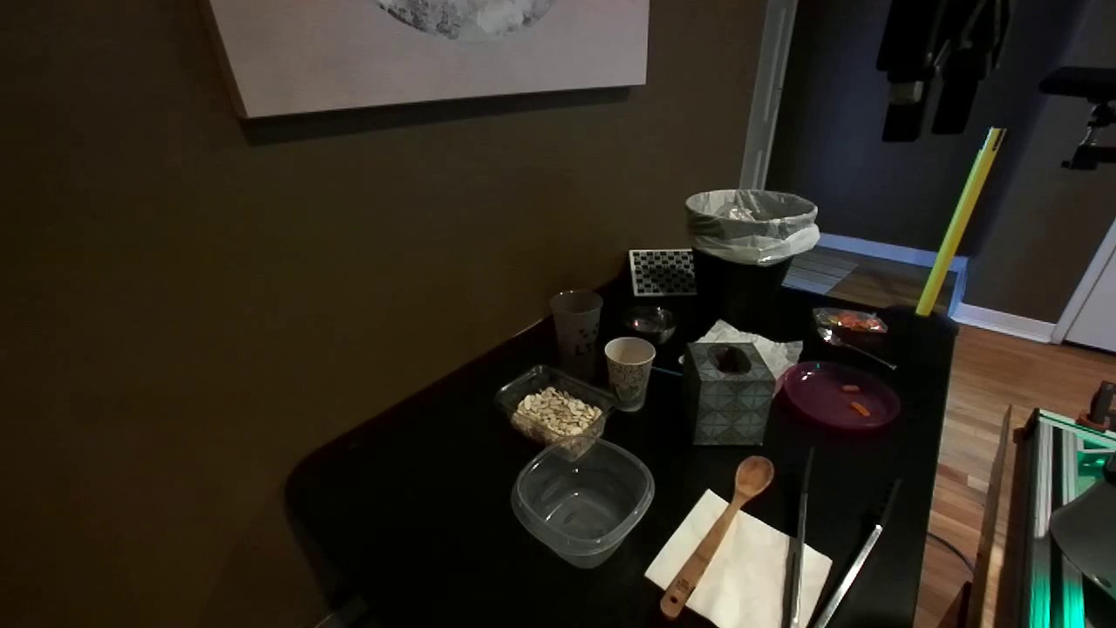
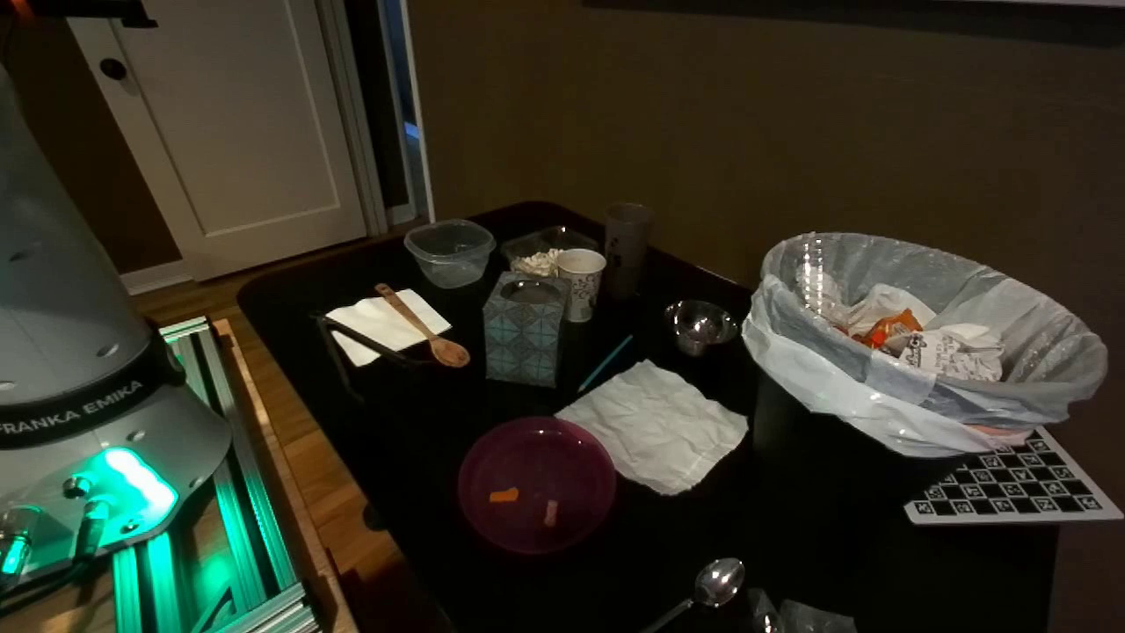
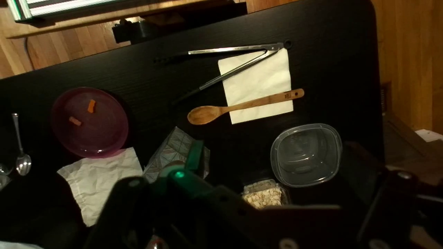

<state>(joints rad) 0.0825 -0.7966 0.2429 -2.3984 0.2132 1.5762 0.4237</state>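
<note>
My claw is spread wide, its fingers well apart, with nothing in their grip. In an exterior view it hangs in the air above the height of the table. In the wrist view, one finger crosses in front of the box, which stands upright on the table, and the other shows dimly beside the tub, clear and round-cornered. In the gap between them, down on the table and partly hidden by the claw itself, I see the tray of pale flakes, just beside the tub. The cup stands close to both tray and box, near the tumbler.

The spoon lies across the napkin, its bowl out on the table. The tongs lie spread, one leg crossing the napkin, the other mostly outside it. The plate bears two orange pieces, and a creased sheet lies at its edge. Near the plate lies the teaspoon. In both exterior views the bin stands lined with a pale bag, a marker board beside it; the bag holds crumpled paper and an orange wrapper.
</note>
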